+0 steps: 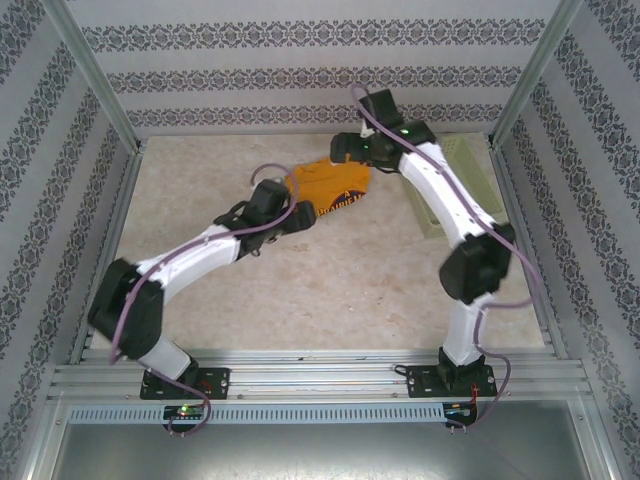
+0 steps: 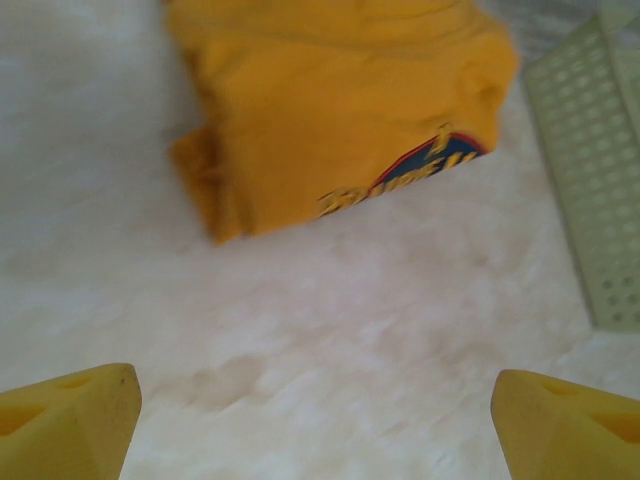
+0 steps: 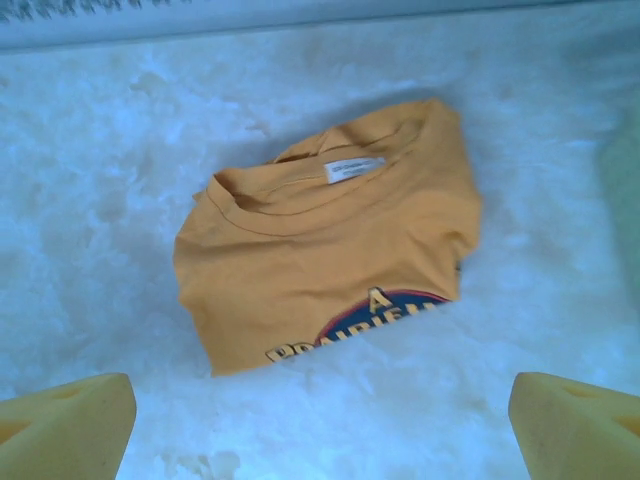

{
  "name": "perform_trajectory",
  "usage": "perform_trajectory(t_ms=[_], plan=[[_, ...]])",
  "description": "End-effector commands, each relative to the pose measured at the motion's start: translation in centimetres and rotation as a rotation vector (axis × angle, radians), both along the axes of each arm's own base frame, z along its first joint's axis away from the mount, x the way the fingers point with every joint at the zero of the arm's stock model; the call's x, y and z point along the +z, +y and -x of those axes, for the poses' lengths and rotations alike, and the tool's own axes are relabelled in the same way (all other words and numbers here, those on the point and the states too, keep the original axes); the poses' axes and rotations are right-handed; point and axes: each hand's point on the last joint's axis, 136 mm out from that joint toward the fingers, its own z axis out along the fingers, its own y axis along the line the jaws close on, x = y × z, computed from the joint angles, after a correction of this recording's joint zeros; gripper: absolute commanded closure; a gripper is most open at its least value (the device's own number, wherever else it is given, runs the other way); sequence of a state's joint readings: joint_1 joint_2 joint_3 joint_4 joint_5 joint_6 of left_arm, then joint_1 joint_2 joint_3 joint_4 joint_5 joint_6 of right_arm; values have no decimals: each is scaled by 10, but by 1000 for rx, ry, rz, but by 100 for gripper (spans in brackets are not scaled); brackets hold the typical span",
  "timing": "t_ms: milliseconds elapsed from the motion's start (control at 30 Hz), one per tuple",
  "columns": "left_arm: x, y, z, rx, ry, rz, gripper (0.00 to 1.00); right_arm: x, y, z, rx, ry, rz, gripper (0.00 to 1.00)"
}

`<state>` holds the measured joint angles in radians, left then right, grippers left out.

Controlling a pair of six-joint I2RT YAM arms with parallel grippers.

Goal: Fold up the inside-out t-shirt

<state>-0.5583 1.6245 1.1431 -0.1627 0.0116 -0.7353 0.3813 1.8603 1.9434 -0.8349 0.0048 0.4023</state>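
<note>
The t-shirt [image 1: 330,188] lies on the table as a compact orange-yellow folded bundle, far of centre. Its collar with a white label [image 3: 352,168] faces up, and a dark printed graphic [image 3: 385,318] shows along its near edge. In the left wrist view the t-shirt [image 2: 340,110] lies ahead of my left gripper [image 2: 315,425], which is open over bare table with nothing between its yellow fingertips [image 2: 70,420]. My right gripper [image 3: 320,425] is also open, apart from the t-shirt [image 3: 320,250] and holding nothing. From above, the left gripper [image 1: 300,215] is at the shirt's near-left and the right gripper [image 1: 350,150] at its far side.
A pale green perforated basket [image 1: 455,185] lies at the back right, close to the right arm; its mesh wall [image 2: 590,170] sits just right of the shirt. Patterned walls and metal frame posts enclose the table [image 1: 330,290] on three sides.
</note>
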Motion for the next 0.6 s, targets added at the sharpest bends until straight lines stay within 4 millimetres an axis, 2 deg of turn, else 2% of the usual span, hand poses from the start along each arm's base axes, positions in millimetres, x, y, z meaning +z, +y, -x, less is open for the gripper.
perform_trajectory(t_ms=[0,100,167,200,267,300,433,500,567], plan=[[-5,-39,-31,-20,-1,42,10,2,-47,21,-126,-41,-2,4],[-15,-70,-60,-44,4,37,10,0,-86,55,-203,-60,-53,4],[-24,-87,-79,-48,21,13,11,-5,-105,77,-238,-71,-83,4],[-31,-90,-86,-35,34,-31,11,-8,-112,86,-255,-74,-92,4],[-43,-88,-102,20,59,-165,11,-15,-122,106,-277,-74,-102,4],[-55,-86,-108,39,83,-214,11,-17,-123,114,-280,-75,-106,4],[-94,-68,-130,108,156,-402,14,-27,-130,144,-292,-78,-134,4],[-107,-54,-139,118,187,-458,17,-28,-129,157,-285,-86,-157,4],[-114,-32,-149,134,206,-499,21,-31,-126,169,-269,-90,-183,4]])
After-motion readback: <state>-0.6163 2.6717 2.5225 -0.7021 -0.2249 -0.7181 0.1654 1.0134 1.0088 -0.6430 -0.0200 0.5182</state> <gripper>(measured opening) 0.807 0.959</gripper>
